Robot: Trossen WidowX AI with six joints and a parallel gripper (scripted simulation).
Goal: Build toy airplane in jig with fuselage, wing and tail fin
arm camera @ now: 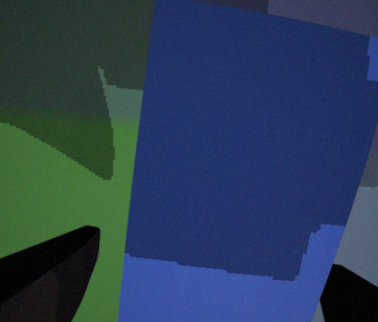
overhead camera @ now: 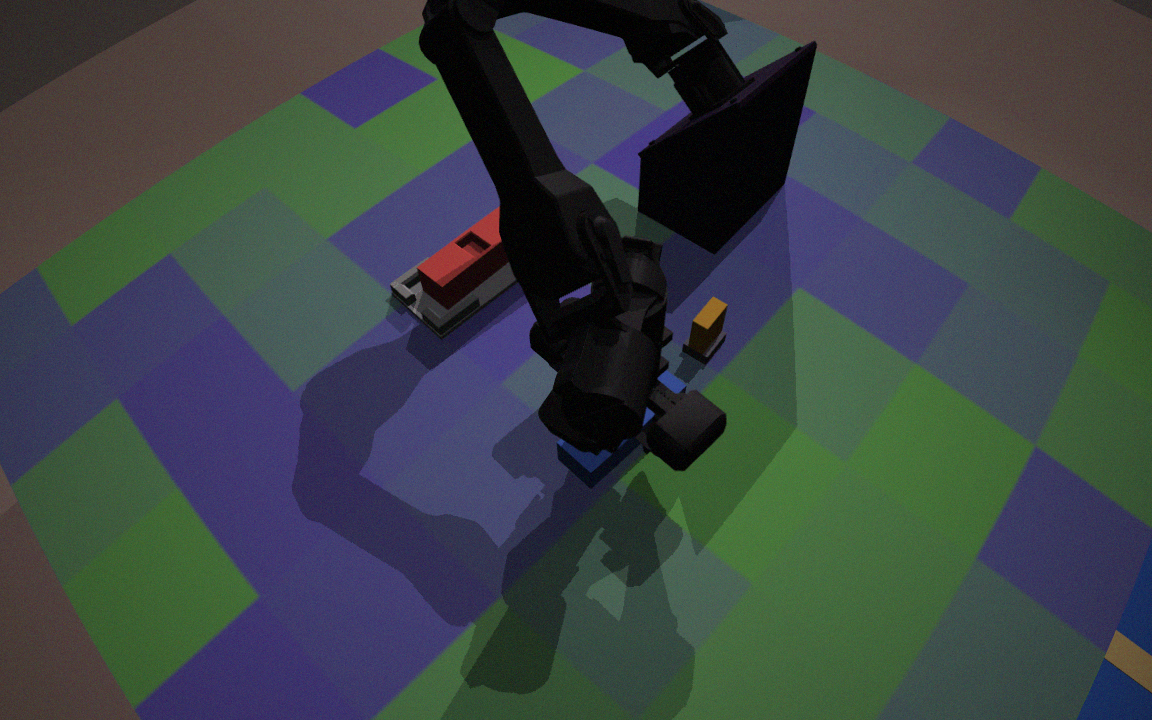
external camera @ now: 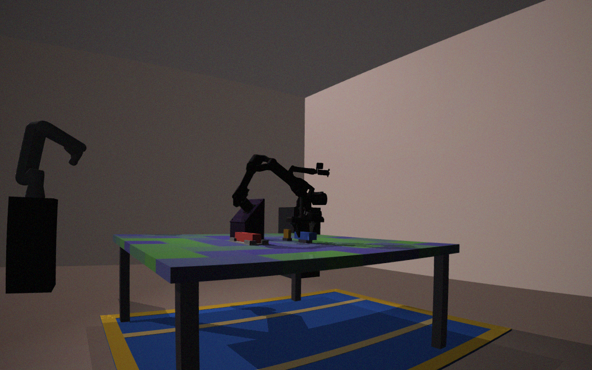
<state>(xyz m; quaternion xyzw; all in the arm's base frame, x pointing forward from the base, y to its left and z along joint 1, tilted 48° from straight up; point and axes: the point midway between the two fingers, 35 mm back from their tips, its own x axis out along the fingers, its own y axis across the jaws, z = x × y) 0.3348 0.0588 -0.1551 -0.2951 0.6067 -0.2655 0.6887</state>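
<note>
The blue wing (overhead camera: pixel 589 462) (external camera: pixel 308 236) (arm camera: pixel 242 134) lies level on a low support, partly hidden by the arm in the top view. My gripper (external camera: pixel 304 228) (arm camera: pixel 213 260) is over it and open, one finger on each side. In the wrist view a gap shows between the left finger and the wing; the right finger is close to its edge. The red fuselage (overhead camera: pixel 462 265) (external camera: pixel 247 237) sits in the grey cradle (overhead camera: pixel 443 322) (external camera: pixel 262 242), with an empty socket in view; its other end is hidden behind the arm. The orange tail fin (overhead camera: pixel 708 325) (external camera: pixel 287 233) stands upright on its small base.
A dark wedge-shaped pedestal (overhead camera: pixel 714 179) (external camera: pixel 253 220) carries the arm behind the parts. The tail fin's base (overhead camera: pixel 704 350) is close beyond the wing's far end. The patchwork table (overhead camera: pixel 911 573) (external camera: pixel 243 264) is under everything. Another arm (external camera: pixel 36 151) stands on a black pedestal away from the table.
</note>
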